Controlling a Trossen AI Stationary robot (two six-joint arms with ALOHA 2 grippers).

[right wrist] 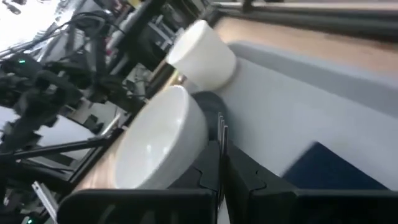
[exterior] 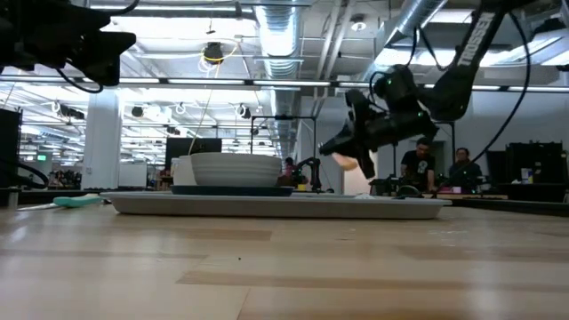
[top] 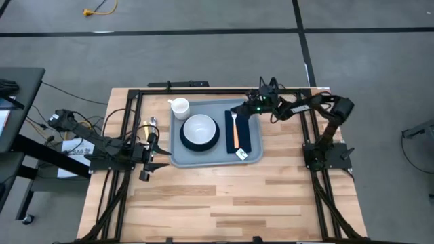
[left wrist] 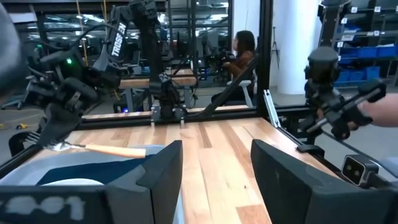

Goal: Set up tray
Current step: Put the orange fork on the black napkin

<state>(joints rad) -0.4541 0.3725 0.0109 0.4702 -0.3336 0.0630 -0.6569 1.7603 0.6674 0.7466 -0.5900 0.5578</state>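
The grey-blue tray [top: 254, 157] lies flat on the wooden table. It carries a white bowl [top: 200, 127] on a dark plate [top: 200, 144], a white cup [top: 180, 107] and a navy napkin [top: 248, 132] with an orange-handled utensil [top: 234, 135] held above it by my right gripper. My right gripper [top: 238, 108] is shut and hangs over the far end of the napkin; in the low view the right gripper [exterior: 324, 149] is clear above the tray. My left gripper [top: 154, 154] stands open and level just off the tray's left rim, with nothing between its fingers [left wrist: 158, 177].
A black frame [top: 203, 89] borders the table's far, left and right sides. A small teal thing [exterior: 76, 201] lies on the table left of the tray. Bare wood [top: 224, 203] stretches between the tray and the near edge. People sit in the room beyond [exterior: 418, 164].
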